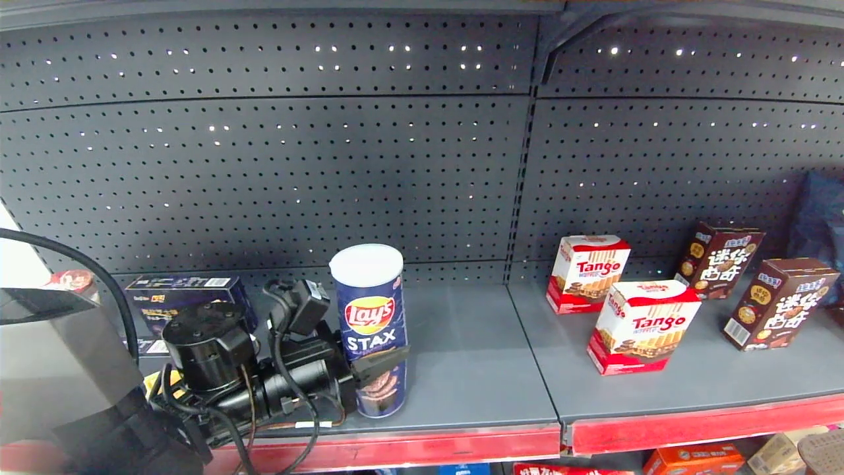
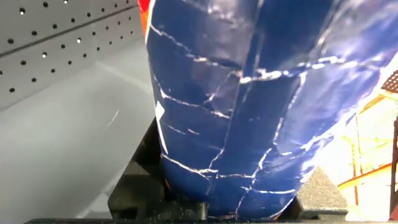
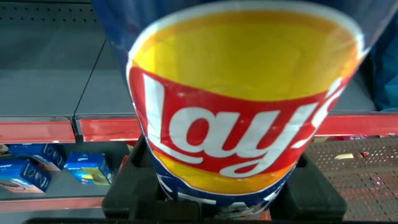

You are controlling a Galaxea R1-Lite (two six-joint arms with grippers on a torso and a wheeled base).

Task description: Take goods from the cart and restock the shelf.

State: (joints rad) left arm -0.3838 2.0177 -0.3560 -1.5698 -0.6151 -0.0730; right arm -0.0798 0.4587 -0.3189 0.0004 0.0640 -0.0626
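A tall blue chips can (image 1: 371, 323) with a white lid stands upright near the front of the grey shelf (image 1: 475, 359). My left gripper (image 1: 379, 377) is shut on its lower part, one finger (image 1: 389, 359) crossing the can's front. In the left wrist view the blue can (image 2: 249, 93) sits between the left gripper (image 2: 227, 200) fingers. A second chips can (image 3: 242, 93), with a yellow and red label, is held in my right gripper (image 3: 224, 199), which is shut on its base in front of a red-edged shelf (image 3: 37, 127).
Two red-and-white wafer boxes (image 1: 587, 272) (image 1: 643, 326) and two brown boxes (image 1: 725, 260) (image 1: 778, 303) stand on the right shelf section. A dark blue box (image 1: 188, 293) lies behind the left arm. A blue bag (image 1: 821, 218) is far right. Bare shelf lies between the can and the wafer boxes.
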